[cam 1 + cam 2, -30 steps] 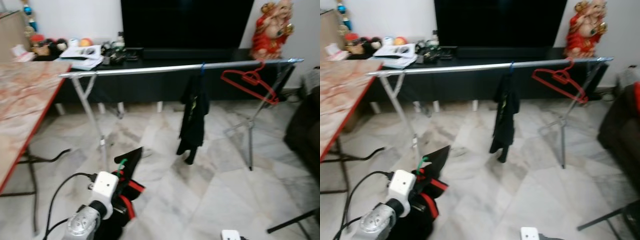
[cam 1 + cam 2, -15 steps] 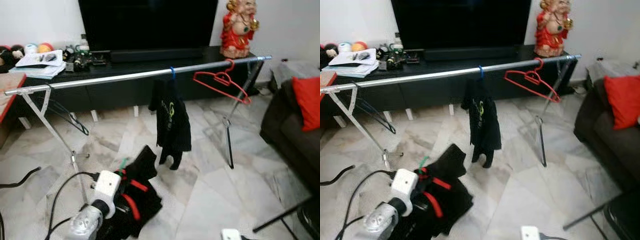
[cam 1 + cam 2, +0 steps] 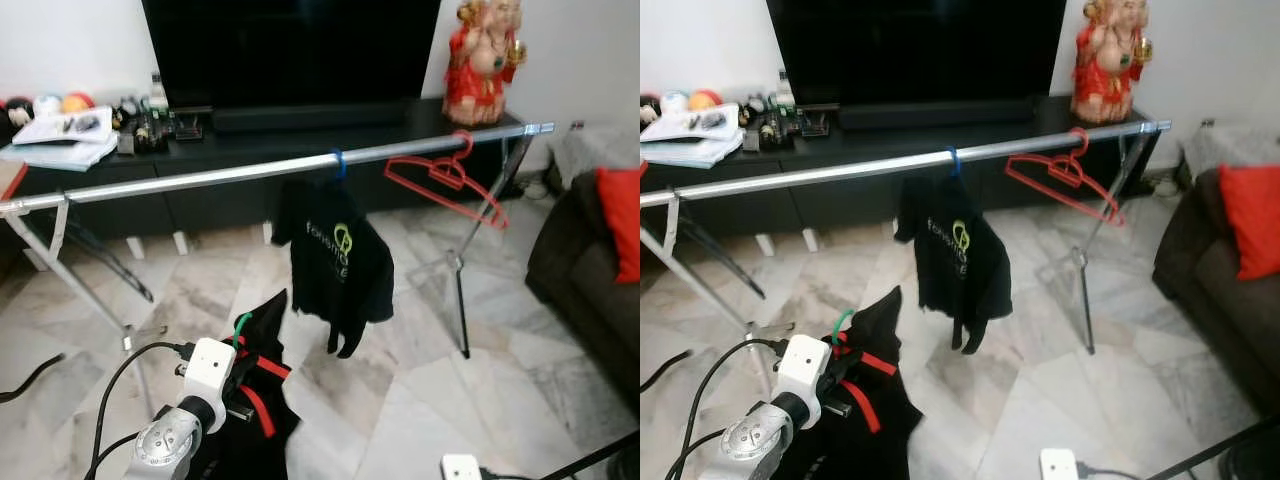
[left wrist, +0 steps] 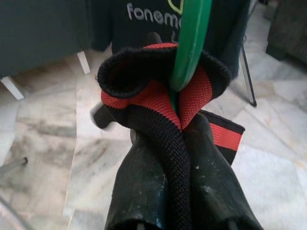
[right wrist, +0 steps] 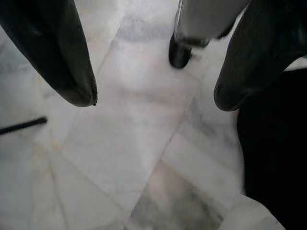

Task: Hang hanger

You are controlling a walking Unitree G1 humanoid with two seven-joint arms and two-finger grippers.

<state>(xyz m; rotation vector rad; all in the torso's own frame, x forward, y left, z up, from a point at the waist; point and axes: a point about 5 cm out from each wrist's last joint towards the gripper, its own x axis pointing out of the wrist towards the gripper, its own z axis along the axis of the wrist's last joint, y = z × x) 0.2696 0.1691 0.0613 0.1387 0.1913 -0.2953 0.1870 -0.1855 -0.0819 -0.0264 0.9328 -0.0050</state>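
My left gripper (image 4: pixel 175 129) is shut on a green hanger (image 4: pixel 191 43) together with the red-trimmed collar of the black garment (image 4: pixel 158 96) it carries. In the eye views this bundle (image 3: pixel 255 385) hangs low in front of me, with the green hook (image 3: pixel 243 322) sticking up. It is below and short of the silver clothes rail (image 3: pixel 200 180). On the rail hang a black printed T-shirt (image 3: pixel 335 265) on a blue hanger and an empty red hanger (image 3: pixel 445 175). My right gripper (image 5: pixel 153 96) is open over the marble floor, holding nothing.
The rail's crossed legs (image 3: pixel 460 290) stand on the marble floor. Behind it are a black TV bench (image 3: pixel 300 125) with clutter and a red statue (image 3: pixel 482 60). A dark sofa with a red cushion (image 3: pixel 622 220) is at the right. Black cables (image 3: pixel 120 390) trail near my left arm.
The camera has shifted, so the rack now sits a little nearer and further left. The hanging T-shirt has turned to show its print. My left gripper still holds the garment and hanger.
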